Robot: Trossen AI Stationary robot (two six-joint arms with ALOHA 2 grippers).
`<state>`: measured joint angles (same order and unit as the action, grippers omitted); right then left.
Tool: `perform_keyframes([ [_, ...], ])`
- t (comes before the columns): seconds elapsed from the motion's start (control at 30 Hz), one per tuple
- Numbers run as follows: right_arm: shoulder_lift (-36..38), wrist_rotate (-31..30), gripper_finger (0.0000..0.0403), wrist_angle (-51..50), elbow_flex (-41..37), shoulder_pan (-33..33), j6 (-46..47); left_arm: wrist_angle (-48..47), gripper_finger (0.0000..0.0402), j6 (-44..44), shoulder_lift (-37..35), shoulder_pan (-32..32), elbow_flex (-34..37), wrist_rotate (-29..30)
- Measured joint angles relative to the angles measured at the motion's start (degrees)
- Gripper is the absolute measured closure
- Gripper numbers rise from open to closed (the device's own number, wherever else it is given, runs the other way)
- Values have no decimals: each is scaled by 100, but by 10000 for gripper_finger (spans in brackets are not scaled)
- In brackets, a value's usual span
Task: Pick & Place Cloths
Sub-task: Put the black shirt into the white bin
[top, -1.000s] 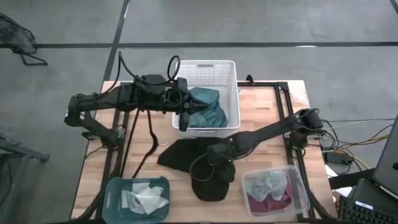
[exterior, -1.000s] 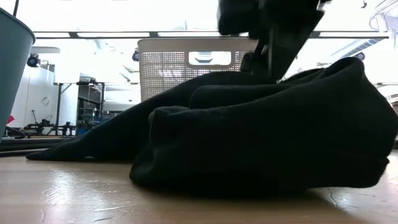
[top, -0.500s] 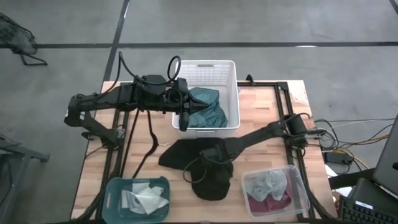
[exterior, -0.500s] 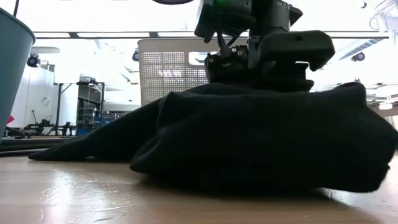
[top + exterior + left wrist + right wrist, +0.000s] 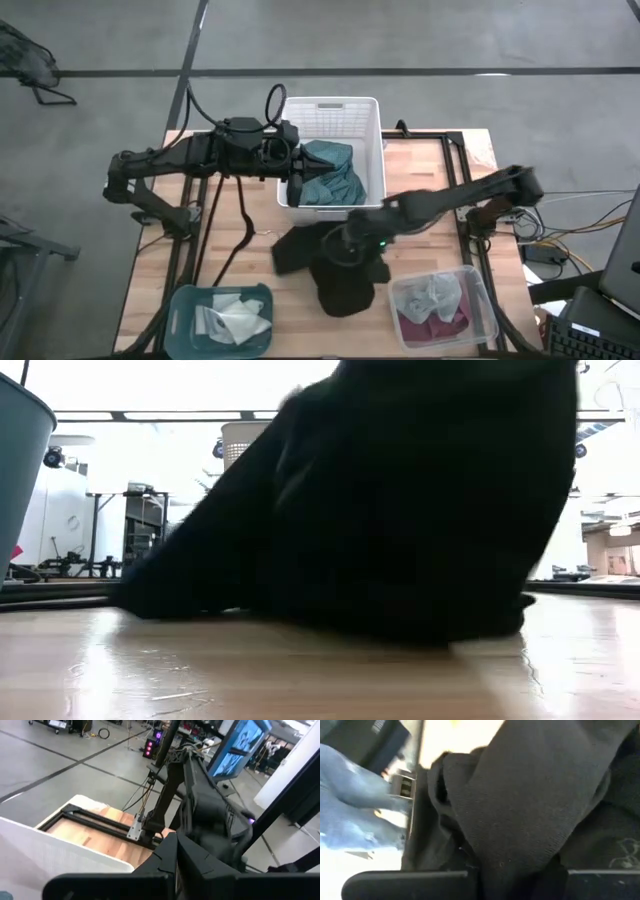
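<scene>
Now: right end effector [image 5: 352, 243] clamped on the black soft fabric garment [image 5: 340, 268], part raised off the wooden counter [image 5: 425, 170].
Lift until the trailing hem clears, then carry to the white slatted plastic basket [image 5: 372, 130]. Left end effector [image 5: 293, 183], closed and empty, sits at the basket's rim.

Left gripper [image 5: 175, 865] filling lower part of view, dark jaws lying pressed together. White basket [image 5: 60, 851] wall running across lower left, just beside gripper. Behind it, wooden desk [image 5: 107, 832] with black metal frame showing. Right arm [image 5: 200, 795], dark and blurred, standing farther off above desk corner, cables trailing along its side. Beyond desk, grey floor [image 5: 50, 755] stretching away; blue-lit monitor [image 5: 240, 745] glowing at upper right; equipment clutter sitting in distance.
</scene>
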<state>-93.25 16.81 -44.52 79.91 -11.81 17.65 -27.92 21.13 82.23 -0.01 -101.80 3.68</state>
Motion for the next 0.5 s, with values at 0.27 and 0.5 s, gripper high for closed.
perform_keyframes([
  [0.27,1170,-162,370,116,14,302,533,7,390,-213,-40,0,-171,0],
  [0.5,2121,-177,369,1421,16,795,1600,11,390,-221,-174,0,-172,0],
])
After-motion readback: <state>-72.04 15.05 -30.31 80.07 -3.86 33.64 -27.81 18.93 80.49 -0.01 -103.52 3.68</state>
